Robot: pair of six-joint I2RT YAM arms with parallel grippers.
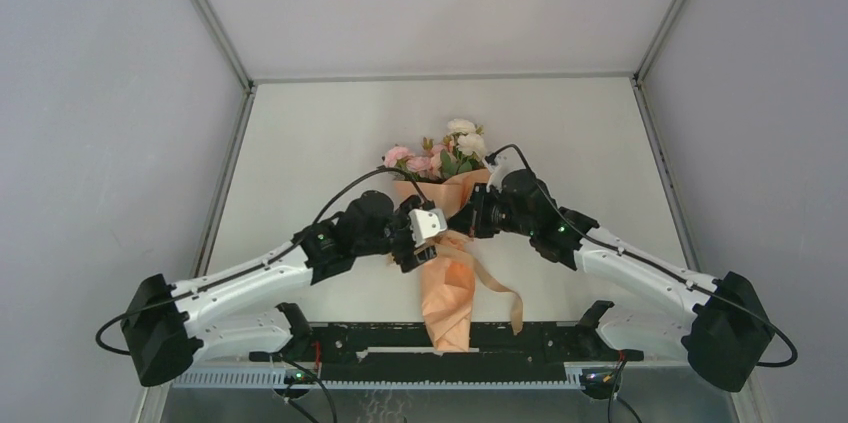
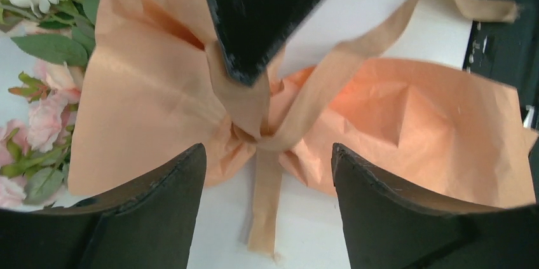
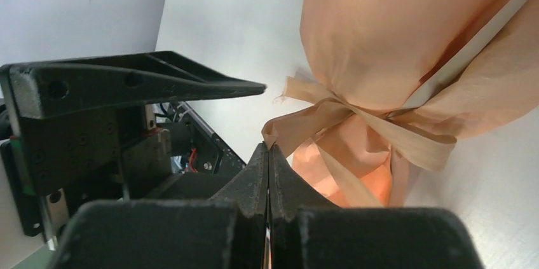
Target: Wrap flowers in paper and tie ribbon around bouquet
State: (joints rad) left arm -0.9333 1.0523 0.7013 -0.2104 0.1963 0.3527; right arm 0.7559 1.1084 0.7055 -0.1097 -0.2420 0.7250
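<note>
The bouquet point(image 1: 447, 288) lies on the table, a cone of orange paper point(image 2: 146, 91) with its narrow end toward the arms. Pink and white flowers point(image 1: 445, 153) show at its far, wide end. A tan ribbon point(image 2: 356, 53) is knotted round the pinched waist, and one tail point(image 1: 503, 293) trails to the near right. My left gripper point(image 2: 268, 149) is open just above the knot, a finger on each side and nothing between them. My right gripper point(image 3: 268, 148) is shut on a short folded end of the ribbon point(image 3: 407, 145) beside the knot.
A black rail point(image 1: 440, 348) runs along the near edge of the white table point(image 1: 330, 143), and the cone's narrow end reaches it. Grey walls close in the table at the left, the right and the back.
</note>
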